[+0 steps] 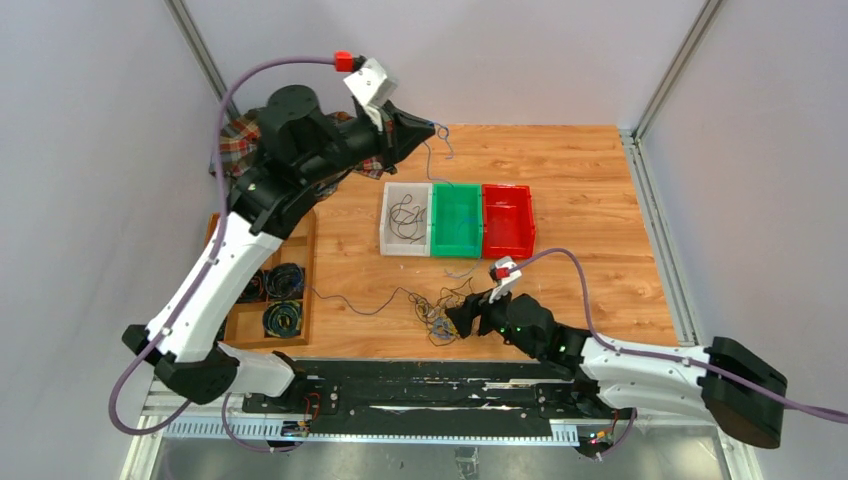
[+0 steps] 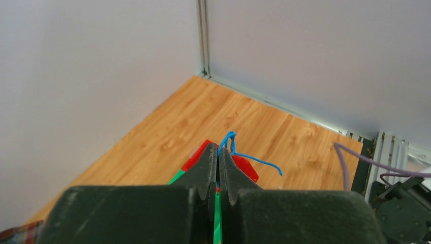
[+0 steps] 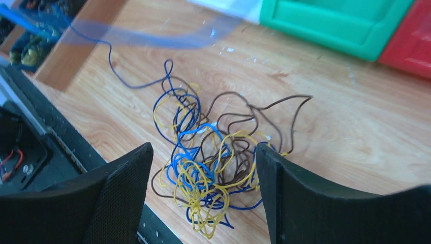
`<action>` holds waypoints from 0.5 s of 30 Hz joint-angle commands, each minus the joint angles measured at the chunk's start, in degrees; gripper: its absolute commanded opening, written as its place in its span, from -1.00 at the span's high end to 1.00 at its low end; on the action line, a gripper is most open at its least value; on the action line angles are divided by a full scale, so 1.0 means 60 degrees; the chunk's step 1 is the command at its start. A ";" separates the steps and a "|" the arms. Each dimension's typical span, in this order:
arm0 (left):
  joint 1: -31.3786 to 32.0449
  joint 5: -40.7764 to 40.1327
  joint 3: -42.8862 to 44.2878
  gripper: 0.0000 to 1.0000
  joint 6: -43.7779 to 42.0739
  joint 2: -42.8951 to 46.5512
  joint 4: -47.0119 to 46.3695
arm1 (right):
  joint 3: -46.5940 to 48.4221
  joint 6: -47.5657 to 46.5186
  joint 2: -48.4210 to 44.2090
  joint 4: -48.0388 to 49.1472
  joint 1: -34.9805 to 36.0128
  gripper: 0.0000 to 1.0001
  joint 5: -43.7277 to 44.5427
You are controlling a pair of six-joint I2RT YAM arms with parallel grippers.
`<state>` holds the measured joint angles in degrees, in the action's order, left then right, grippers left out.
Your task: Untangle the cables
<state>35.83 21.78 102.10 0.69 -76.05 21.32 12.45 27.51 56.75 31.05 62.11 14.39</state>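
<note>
A tangle of blue, yellow and brown cables (image 3: pixel 213 162) lies on the wooden table near the front edge, also in the top view (image 1: pixel 437 312). My right gripper (image 3: pixel 203 183) is open, its fingers on either side of the tangle, just above it; it shows in the top view (image 1: pixel 462 318). My left gripper (image 2: pixel 219 152) is raised high over the back of the table and is shut on a blue cable (image 2: pixel 239 152), whose loop and loose end stick out past the fingertips. In the top view the left gripper (image 1: pixel 430 128) holds this cable (image 1: pixel 432 160), which hangs down toward the bins.
Three bins stand side by side mid-table: a clear one (image 1: pixel 405 220) holding dark cables, a green one (image 1: pixel 457 220) and a red one (image 1: pixel 508 220). A wooden tray (image 1: pixel 268 290) with coiled cables sits at the left. A plaid cloth (image 1: pixel 245 140) lies at the back left.
</note>
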 commanded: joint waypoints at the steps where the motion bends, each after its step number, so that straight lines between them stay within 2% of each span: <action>1: 0.0105 0.0046 -0.0539 0.99 0.0309 -0.0372 -0.1154 | 0.0377 0.0109 -0.1291 -0.1362 -0.0097 -0.48 0.1402; 8: 0.0178 -0.0076 -0.0140 0.99 -0.0074 -0.1657 -0.1375 | 0.0342 0.0261 -0.2794 -0.2524 -0.0112 -0.43 0.3554; 15: 0.0187 -0.0381 0.0251 0.99 -0.0581 -0.2793 -0.1517 | 0.0210 0.0230 -0.3026 -0.2801 -0.0112 -0.38 0.3956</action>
<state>36.56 20.91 100.92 -0.36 -90.50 15.07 13.23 27.94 38.83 17.19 62.11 33.41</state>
